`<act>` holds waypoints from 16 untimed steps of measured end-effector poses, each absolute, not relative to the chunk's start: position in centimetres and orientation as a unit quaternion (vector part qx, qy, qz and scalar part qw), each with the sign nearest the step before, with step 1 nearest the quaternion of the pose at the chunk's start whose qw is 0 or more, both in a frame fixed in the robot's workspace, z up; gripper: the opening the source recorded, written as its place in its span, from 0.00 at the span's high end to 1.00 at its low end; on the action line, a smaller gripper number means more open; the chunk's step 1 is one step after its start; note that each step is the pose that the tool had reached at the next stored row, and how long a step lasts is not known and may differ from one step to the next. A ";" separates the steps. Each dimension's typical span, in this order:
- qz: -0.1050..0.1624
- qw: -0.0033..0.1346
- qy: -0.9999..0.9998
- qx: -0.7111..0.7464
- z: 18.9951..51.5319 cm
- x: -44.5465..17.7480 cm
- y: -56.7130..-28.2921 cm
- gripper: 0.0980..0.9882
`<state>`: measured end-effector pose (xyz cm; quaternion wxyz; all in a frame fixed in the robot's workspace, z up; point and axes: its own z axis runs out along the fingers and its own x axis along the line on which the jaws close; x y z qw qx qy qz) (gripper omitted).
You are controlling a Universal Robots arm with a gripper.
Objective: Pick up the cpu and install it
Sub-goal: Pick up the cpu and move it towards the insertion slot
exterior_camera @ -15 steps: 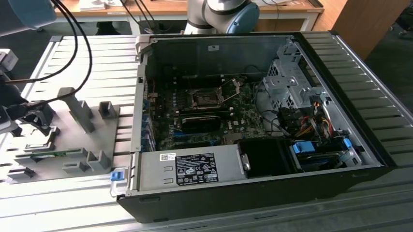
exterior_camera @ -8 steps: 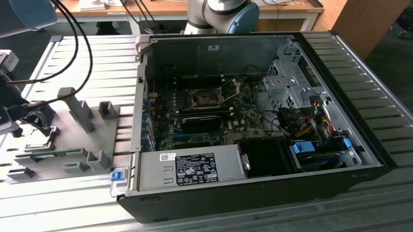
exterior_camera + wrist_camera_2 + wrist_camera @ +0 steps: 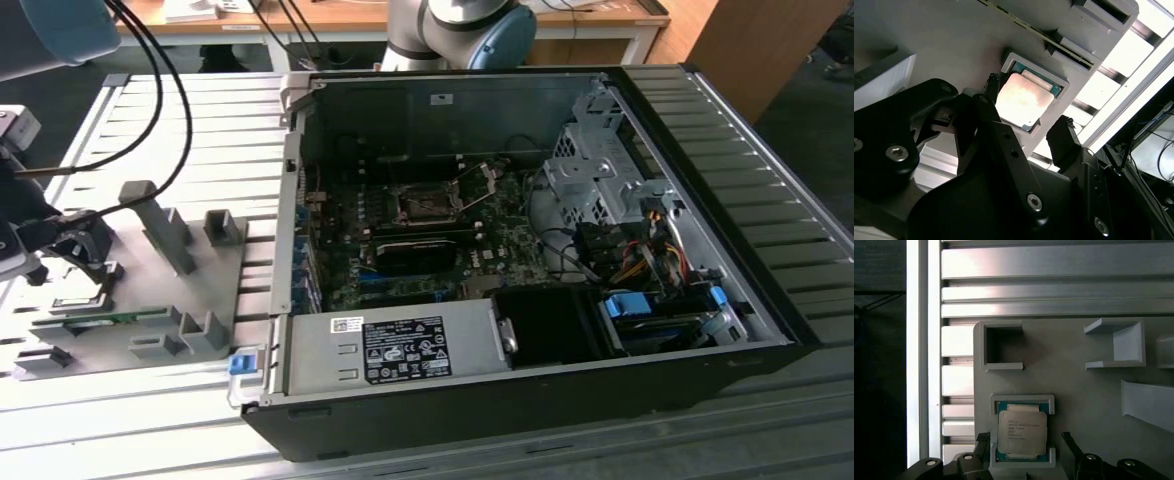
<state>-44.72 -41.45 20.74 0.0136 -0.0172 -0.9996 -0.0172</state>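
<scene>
In tray nest [image 3: 1024,398], cpu [image 3: 1021,100] part-hidden, claw [image 3: 1028,102] spread astride, seemingly clear

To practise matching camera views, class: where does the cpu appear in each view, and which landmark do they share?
Exterior view: too small to tell; look under the gripper, that view's left.
Second wrist view: the cpu lies in its nest between the open gripper's fingers.
First wrist view: cpu in the same nest, gripper straddling it.
Shared landmark: grey tray.

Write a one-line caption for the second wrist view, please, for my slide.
Open claw straddling the cpu, which lies flat in its framed pocket on the grey tray.
</scene>
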 end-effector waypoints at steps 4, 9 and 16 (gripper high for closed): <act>-0.017 0.014 -1.000 -0.017 20.7 -44.7 -41.4 0.37; -0.017 0.013 -1.000 -0.017 20.5 -44.7 -41.4 0.37; -0.018 0.013 -1.000 -0.019 19.9 -44.8 -41.4 0.37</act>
